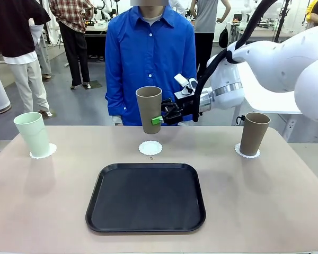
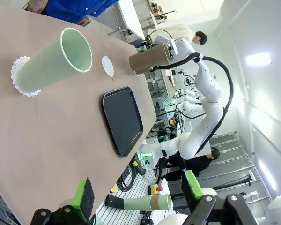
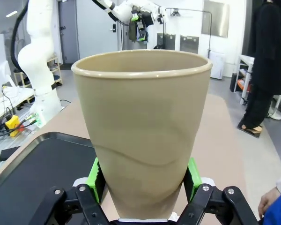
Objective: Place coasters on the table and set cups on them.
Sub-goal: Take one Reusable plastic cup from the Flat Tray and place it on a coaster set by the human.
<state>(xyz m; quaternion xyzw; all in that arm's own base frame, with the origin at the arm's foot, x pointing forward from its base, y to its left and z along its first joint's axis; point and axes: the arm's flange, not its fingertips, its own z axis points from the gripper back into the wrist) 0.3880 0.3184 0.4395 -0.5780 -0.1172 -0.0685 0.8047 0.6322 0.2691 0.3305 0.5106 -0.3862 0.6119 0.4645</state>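
Note:
My right gripper [image 1: 158, 120] is shut on a brownish cup [image 1: 149, 108], gripping its lower part from the right. The cup hangs upright just above a bare white coaster [image 1: 150, 147] at the middle of the far side of the table [image 1: 286, 190]. In the right wrist view the green pads [image 3: 96, 176] press both sides of this cup [image 3: 143, 126]. A mint cup [image 1: 33, 135] stands on a coaster [image 1: 43, 152] at far left. Another brown cup [image 1: 254, 133] stands on a coaster [image 1: 247, 151] at far right. My left gripper [image 2: 138, 192] is open and holds nothing, far from the mint cup [image 2: 56, 61].
A black tray [image 1: 146, 197] with nothing on it lies at the table's near middle. A person in a blue shirt [image 1: 148, 58] stands at the far edge behind the held cup. A white table stands behind at the right.

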